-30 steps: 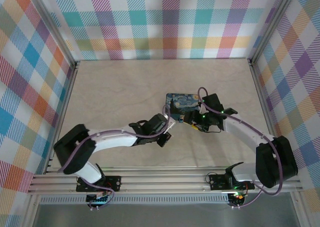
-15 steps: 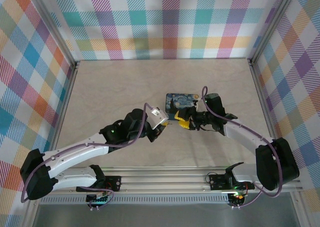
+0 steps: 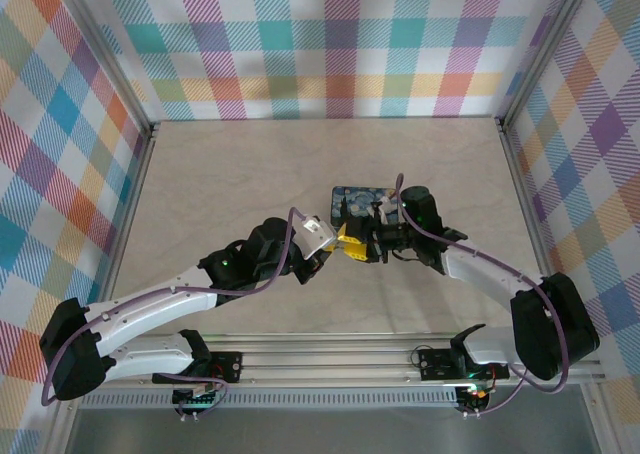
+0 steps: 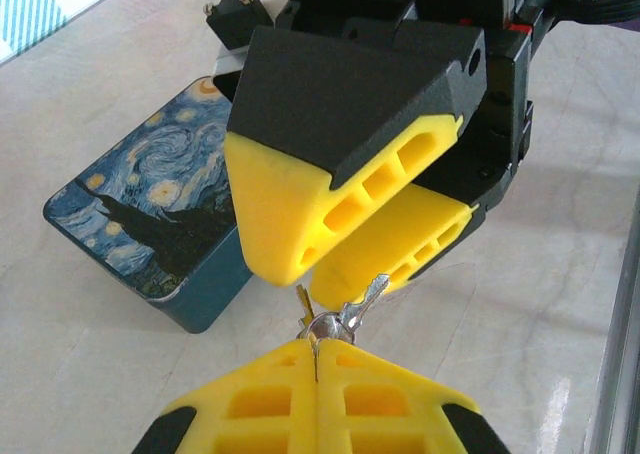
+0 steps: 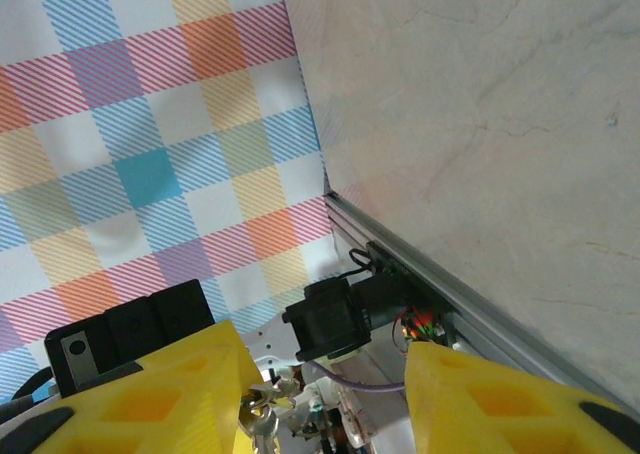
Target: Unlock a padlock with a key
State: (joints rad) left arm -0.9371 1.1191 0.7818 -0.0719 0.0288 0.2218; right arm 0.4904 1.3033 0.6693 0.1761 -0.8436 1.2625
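Key (image 4: 350,309): small and silvery, pinched in the left gripper (image 4: 316,344) just off the near edge of the tin (image 4: 150,209). Its free end sticks up and to the right out of the seam between the fingers.
Table (image 3: 230,174): pale marbled top walled by bright checked panels. The tin lies flat on it, a little right of centre.
Right arm (image 3: 490,274): reaches in toward the tin from the right, with its wrist just beside the tin's near edge.
Left arm (image 3: 170,299): stretches high above the table from the left toward the tin's near left corner.
Tin: flat, rectangular and dark blue, with a swirly night-sky painting on its lid.
Right gripper (image 3: 352,244): black body and yellow fingers, nose to nose with the left gripper just in front of the tin. Its jaws stand apart with nothing clamped between them. In the left wrist view the key's free end sits right at the tip of its lower finger; whether they touch I cannot tell.
Left gripper: yellow fingers pressed flat together, closed on the key's ring end.
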